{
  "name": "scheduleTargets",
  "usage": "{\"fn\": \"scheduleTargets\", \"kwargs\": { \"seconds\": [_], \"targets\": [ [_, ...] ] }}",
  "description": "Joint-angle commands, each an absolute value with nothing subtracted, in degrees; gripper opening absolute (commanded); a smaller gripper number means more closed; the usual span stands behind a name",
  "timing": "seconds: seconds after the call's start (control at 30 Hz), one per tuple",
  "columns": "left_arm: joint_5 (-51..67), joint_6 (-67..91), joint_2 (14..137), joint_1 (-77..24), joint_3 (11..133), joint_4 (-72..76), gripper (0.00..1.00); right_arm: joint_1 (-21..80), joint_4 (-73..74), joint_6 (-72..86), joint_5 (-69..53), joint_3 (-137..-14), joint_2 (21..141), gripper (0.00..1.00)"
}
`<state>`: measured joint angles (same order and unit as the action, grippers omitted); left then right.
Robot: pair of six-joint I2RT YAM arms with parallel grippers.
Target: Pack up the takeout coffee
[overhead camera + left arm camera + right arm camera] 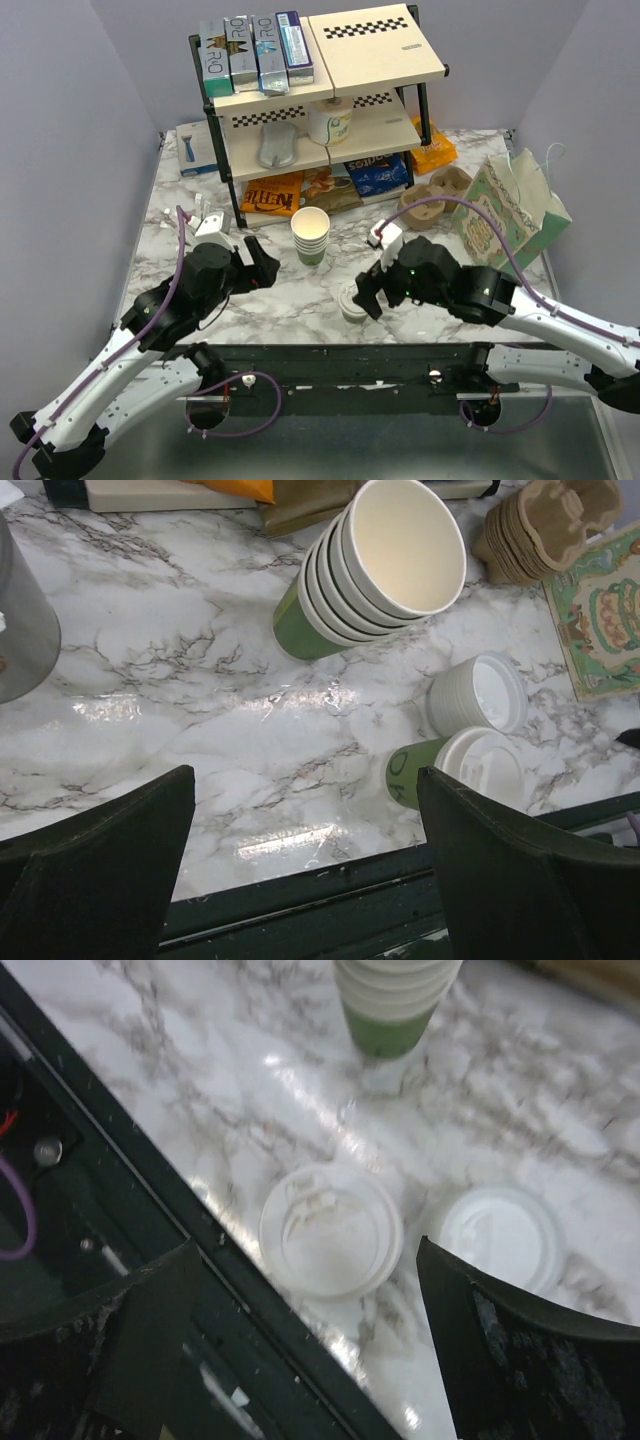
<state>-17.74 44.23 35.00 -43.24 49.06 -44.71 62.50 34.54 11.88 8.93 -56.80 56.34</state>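
Two grippers are mine, and both stand spread wide with nothing in them. My right gripper hangs over the takeout coffee. In my right wrist view its round white lid lies in the gap between my fingers, just beyond the tips, and neither finger touches it. I cannot tell how high above the lid I am. In the overhead view my fingers cover part of the cup's right side.

The coffee stands upright on the marble table, at its near edge, right beside the black rail that carries my bases. A short stack of white lids lies just to the coffee's right, close to it but apart. The taller stack of lidless cups stands farther back, towards the shelf.

My left gripper hovers to the left over bare marble, well apart from the coffee. From that wrist the cup's green side and white lid show near my right finger, whose tip hides a little of the cup.
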Motion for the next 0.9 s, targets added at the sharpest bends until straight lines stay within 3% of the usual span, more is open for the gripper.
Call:
{"fn": "scheduleTargets", "kwargs": {
  "seconds": [0.0,0.17,0.3,0.47,0.87],
  "targets": [
    [-15.1,43.6,35.6,-43.4,48.6,-41.0,0.99,62.5,37.8,19.3,-1.5,-46.6,52.0,0.97],
    [-15.5,41.8,38.4,-43.4,50.4,-40.6,0.99,62.2,33.4,12.2,-8.9,-42.8,52.8,0.94],
    [-15.2,41.6,38.5,-43.4,50.7,-40.1,0.99,62.1,31.4,15.5,2.6,-43.9,59.1,0.96],
    [-15.8,41.1,38.1,-43.4,51.2,-40.0,0.99,62.2,32.3,19.9,6.5,-45.4,63.5,0.96],
    [-16.5,39.6,38.1,-43.4,51.9,-39.6,0.99,62.2,20.1,13.5,3.8,-45.5,71.3,0.96]
  ]
}}
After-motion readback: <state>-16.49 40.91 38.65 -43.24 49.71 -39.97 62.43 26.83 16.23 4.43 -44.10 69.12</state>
